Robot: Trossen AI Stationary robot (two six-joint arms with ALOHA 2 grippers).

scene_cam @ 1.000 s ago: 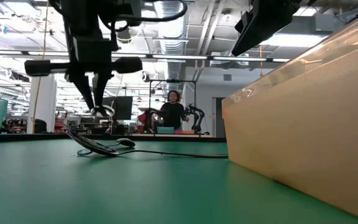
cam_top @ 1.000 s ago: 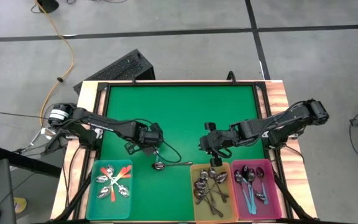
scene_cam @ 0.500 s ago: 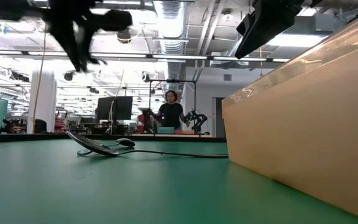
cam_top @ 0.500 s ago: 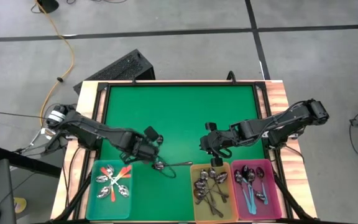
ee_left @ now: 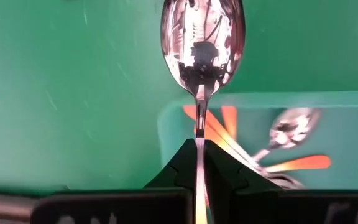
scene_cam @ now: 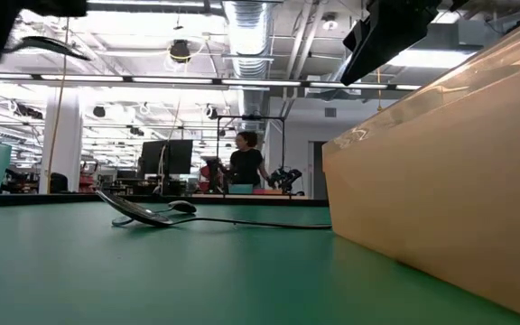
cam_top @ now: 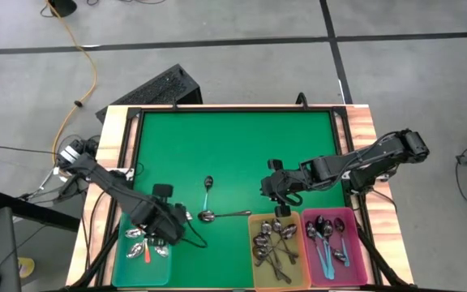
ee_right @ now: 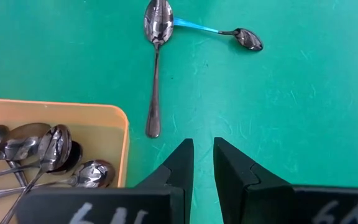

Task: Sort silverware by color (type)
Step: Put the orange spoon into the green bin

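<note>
The left gripper (ee_left: pixel 197 149) was over the teal bin (cam_top: pixel 122 272) at the table's near left, its fingers clamped on the handle of a spoon (ee_left: pixel 202 40). The right gripper (ee_right: pixel 202 152) hovered just beyond the yellow bin (cam_top: pixel 252 221), fingers slightly parted and holding nothing. On the green mat (cam_top: pixel 233 146) between them lay a plain metal spoon (cam_top: pixel 221 215) and a blue-handled spoon (cam_top: pixel 207 188), touching.
</note>
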